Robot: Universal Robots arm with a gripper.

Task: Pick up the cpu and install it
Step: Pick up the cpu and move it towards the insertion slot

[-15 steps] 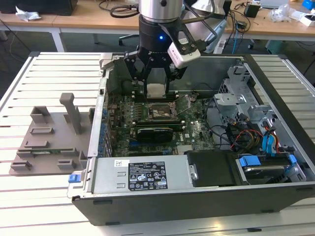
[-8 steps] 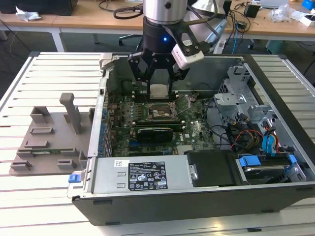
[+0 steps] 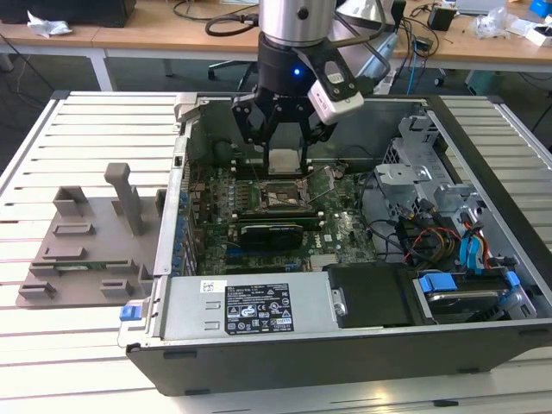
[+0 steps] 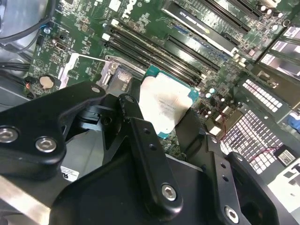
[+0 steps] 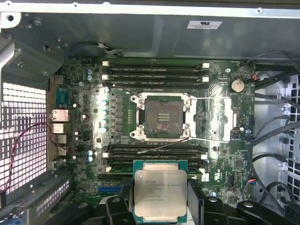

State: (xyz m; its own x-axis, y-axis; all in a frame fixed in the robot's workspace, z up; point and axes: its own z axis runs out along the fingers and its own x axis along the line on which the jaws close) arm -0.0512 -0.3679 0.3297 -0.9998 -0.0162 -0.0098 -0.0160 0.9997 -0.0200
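A: While the socket [image 3: 283,197] lies open on the motherboard [image 3: 345,233], use it as the reference. Well apart from it on the exterior view's left, outside the case [image 3: 170,216]: grey fixture tray [image 3: 82,267].

B: Logged. Above the socket, not touching it: gripper [image 3: 282,153], jaws pinching the cpu [image 3: 283,162] by two opposite edges, metal top facing up in both wrist views.

A: Just beside the socket on the exterior view's right: load plate [image 3: 326,181], flipped up.

B: Risks, my judgement only. A cpu held skewed or turned the wrong way could bend the socket pins. A slim edge grip could let it slip and drop. The fingers could foul the raised plate.
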